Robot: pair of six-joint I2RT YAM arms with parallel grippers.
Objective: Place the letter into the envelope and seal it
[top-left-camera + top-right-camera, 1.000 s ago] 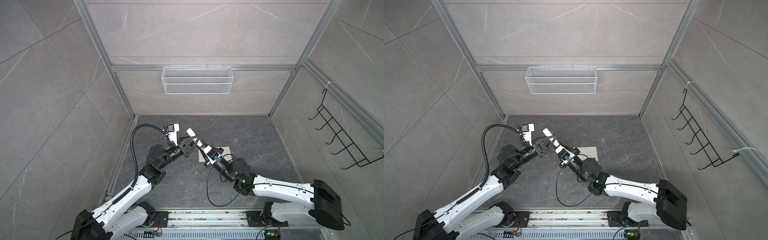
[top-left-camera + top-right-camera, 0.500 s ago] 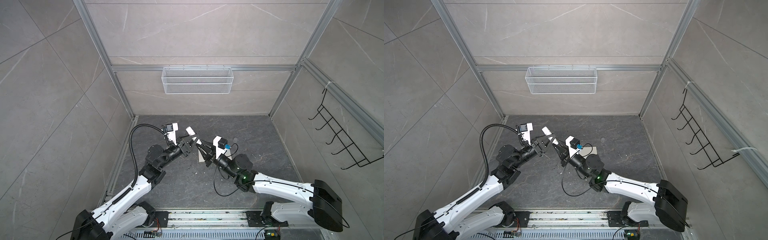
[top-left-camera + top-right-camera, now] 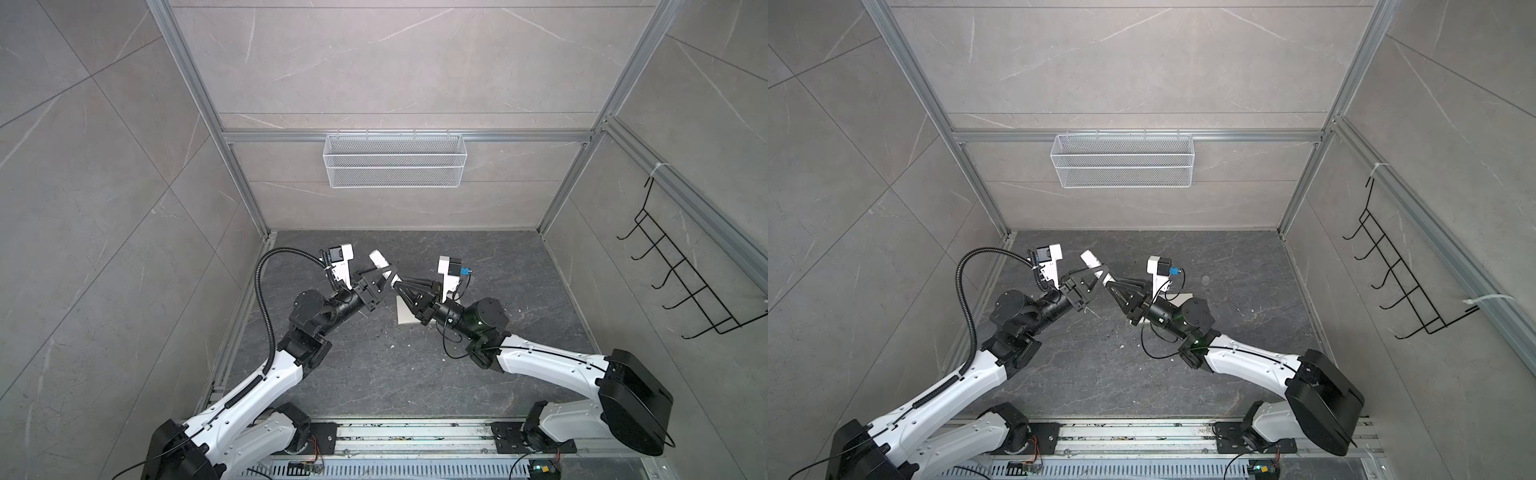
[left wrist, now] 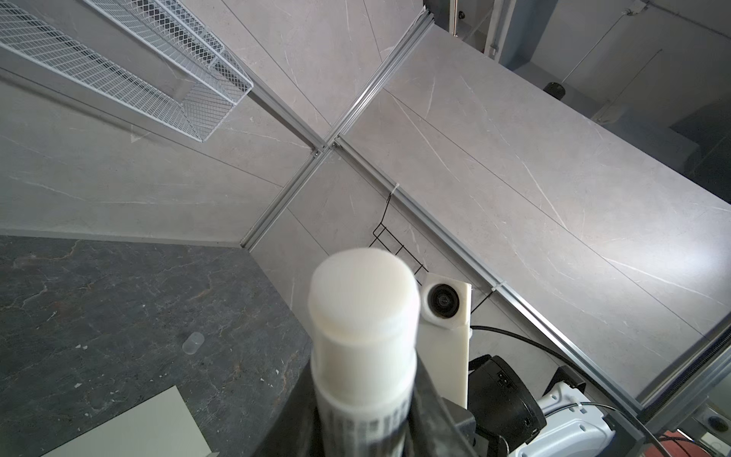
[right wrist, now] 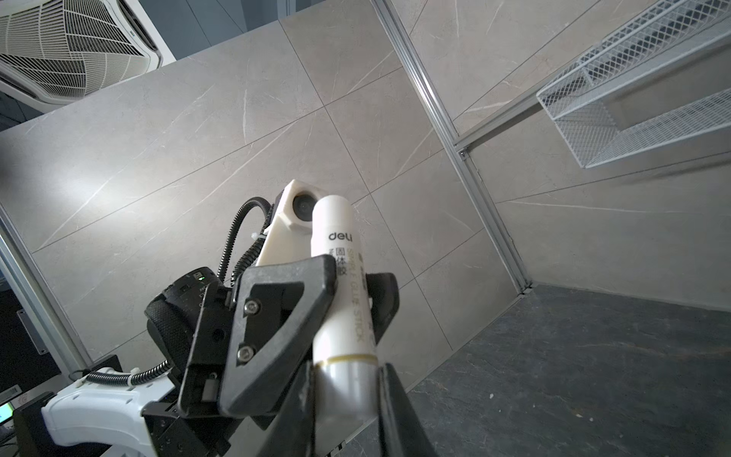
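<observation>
Cream envelope (image 3: 404, 313) flat on table (image 3: 374, 374) beneath right gripper (image 3: 397, 286); it and left gripper (image 3: 388, 274) clamp glue stick (image 3: 379, 260) aloft.

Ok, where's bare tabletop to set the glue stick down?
Free: the front-middle tabletop along the base rail; the strip from envelope to right wall, save a clear cap. Crowded: mid-back, where left end effector and right end effector grip the glue stick by the envelope.

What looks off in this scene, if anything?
Minor things only. A clear cap lies loose on the tabletop, apart from the envelope, while the glue stick is still capped in mid-air. Small white flecks are scattered over the dark surface.
</observation>
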